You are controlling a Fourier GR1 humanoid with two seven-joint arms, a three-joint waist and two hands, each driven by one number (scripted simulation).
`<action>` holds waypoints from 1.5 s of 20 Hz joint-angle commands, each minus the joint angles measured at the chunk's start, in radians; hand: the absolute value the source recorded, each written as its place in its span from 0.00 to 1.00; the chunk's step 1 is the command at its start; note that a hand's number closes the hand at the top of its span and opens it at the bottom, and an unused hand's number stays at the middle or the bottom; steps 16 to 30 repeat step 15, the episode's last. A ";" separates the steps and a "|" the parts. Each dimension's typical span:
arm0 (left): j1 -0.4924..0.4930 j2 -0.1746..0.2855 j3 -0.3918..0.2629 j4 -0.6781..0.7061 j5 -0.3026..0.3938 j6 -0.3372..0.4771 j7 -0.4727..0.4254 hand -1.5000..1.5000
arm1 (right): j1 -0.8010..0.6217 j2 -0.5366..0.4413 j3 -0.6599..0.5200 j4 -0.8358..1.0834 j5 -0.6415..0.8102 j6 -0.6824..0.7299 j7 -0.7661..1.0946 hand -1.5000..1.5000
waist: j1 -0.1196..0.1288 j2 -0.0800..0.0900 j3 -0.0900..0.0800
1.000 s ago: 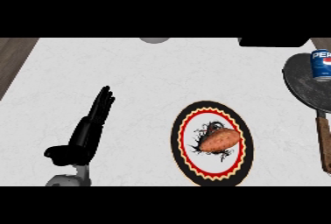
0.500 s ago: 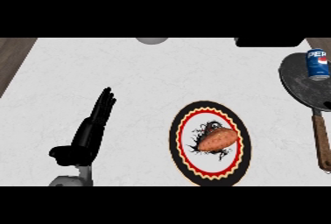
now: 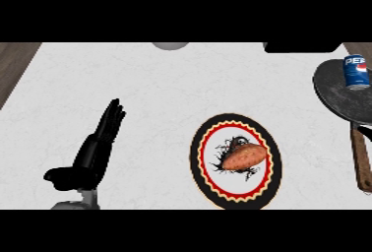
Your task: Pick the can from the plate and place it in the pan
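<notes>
A blue soda can (image 3: 356, 72) stands upright inside the dark round pan (image 3: 341, 98) at the far right edge. The pan's brown wooden handle (image 3: 360, 160) runs toward the near edge. A round plate (image 3: 236, 160) with a black rim and red zigzag ring lies in the centre front; an orange sweet potato (image 3: 245, 156) rests on it. My left hand (image 3: 91, 152) shows at the lower left, open, fingers straight and pointing away, resting clear of the plate. My right hand barely shows at the right edge, by the pan's handle.
A grey round object (image 3: 170, 45) peeks in at the top edge, and a black object (image 3: 301, 47) sits at the top right. Brown wood borders the white counter (image 3: 145, 88) at the far left and top right.
The whole view has drifted slightly, so the pan and can now sit a little further left in the picture. The left hand keeps its pose.
</notes>
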 commanded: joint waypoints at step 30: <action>0.014 -0.048 -0.059 -0.062 -0.048 0.034 0.065 0.50 | 0.182 0.052 0.221 -0.277 0.034 -0.204 0.175 0.00 | 0.005 0.001 0.001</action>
